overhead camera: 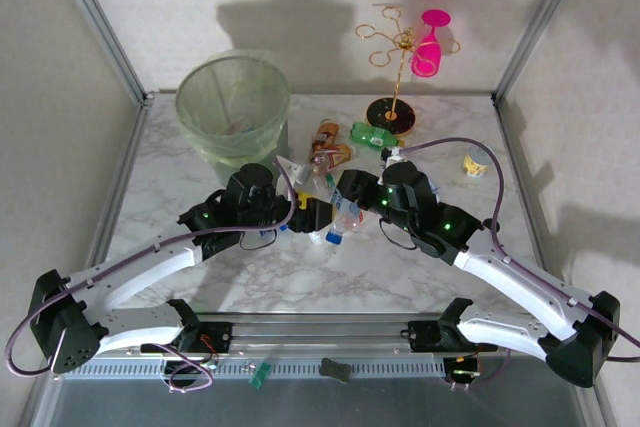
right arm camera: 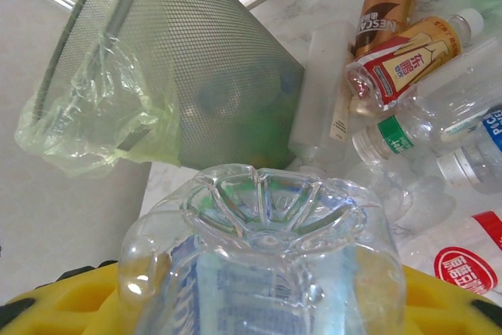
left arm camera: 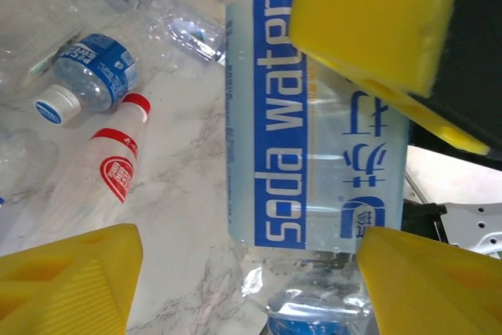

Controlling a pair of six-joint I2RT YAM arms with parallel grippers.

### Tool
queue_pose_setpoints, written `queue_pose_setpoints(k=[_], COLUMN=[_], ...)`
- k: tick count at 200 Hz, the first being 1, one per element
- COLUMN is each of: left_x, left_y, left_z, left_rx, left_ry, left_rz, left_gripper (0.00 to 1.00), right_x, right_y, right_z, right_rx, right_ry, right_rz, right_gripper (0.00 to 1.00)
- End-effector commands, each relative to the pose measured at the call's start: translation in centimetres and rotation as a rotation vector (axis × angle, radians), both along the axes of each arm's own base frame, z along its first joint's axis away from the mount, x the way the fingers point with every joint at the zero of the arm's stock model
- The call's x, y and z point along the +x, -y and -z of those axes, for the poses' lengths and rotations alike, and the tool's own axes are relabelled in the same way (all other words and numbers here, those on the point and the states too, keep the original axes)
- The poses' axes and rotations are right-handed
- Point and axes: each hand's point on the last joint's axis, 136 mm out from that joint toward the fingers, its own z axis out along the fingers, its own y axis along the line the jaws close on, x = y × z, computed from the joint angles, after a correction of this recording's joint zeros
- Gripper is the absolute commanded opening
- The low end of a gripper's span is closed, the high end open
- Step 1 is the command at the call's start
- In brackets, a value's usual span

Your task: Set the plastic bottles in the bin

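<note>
A clear "soda water" bottle (left arm camera: 314,131) with a blue cap hangs between the two arms (overhead camera: 343,215). My right gripper (right arm camera: 259,304) is shut on its body, the ribbed base (right arm camera: 263,209) facing that wrist's camera. My left gripper (left arm camera: 251,272) is open, and its yellow fingers (left arm camera: 70,280) stand wide on either side of the bottle's neck. The right gripper's yellow finger (left arm camera: 369,21) presses the label. The pale green bin (overhead camera: 232,107) with its bag liner stands at the back left (right arm camera: 196,76). More bottles lie on the table (overhead camera: 325,157), blue-labelled (left arm camera: 98,68) and red-labelled (left arm camera: 102,170).
A brown coffee bottle (right arm camera: 384,9), a tan one (right arm camera: 408,56) and a green-labelled clear one (right arm camera: 439,115) lie beside the bin. A green bottle (overhead camera: 372,134), a gold rack (overhead camera: 400,67) with a pink glass (overhead camera: 430,47) and a small jar (overhead camera: 478,160) stand at the back right.
</note>
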Motion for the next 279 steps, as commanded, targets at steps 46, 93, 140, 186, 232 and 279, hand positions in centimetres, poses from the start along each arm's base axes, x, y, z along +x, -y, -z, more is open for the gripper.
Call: queue_pose_setpoints(k=[46, 93, 140, 186, 232, 279], left_x=[-4.8, -4.2, -4.0, -4.0, -3.4, -1.3], left_y=[4.0, 3.9, 3.8, 3.5, 3.0, 1.1], left_z=[0.9, 1.0, 0.1, -0.5, -1.1, -2.1], left_rx=[-0.013, 0.008, 0.007, 0.006, 0.024, 0.100], left_ry=[-0.035, -0.016, 0.012, 0.031, 0.058, 0.101], left_rz=[0.219, 0.191, 0.188, 0.177, 0.145, 0.028], left_gripper=[0.85, 0.60, 0.23, 0.12, 0.04, 0.00], right_x=[-0.3, -0.5, -0.5, -0.3, -0.2, -0.4], right_y=[-0.5, -0.7, -0.5, -0.2, 0.4, 1.9], right_z=[-3.1, -3.3, -3.1, -2.9, -3.1, -4.4], right_rx=[0.102, 0.113, 0.103, 0.085, 0.072, 0.029], right_ry=[0.061, 0.065, 0.066, 0.067, 0.070, 0.123], right_rz=[-0.012, -0.029, -0.024, -0.005, 0.017, 0.044], right_gripper=[0.30, 0.30, 0.30, 0.39, 0.51, 0.80])
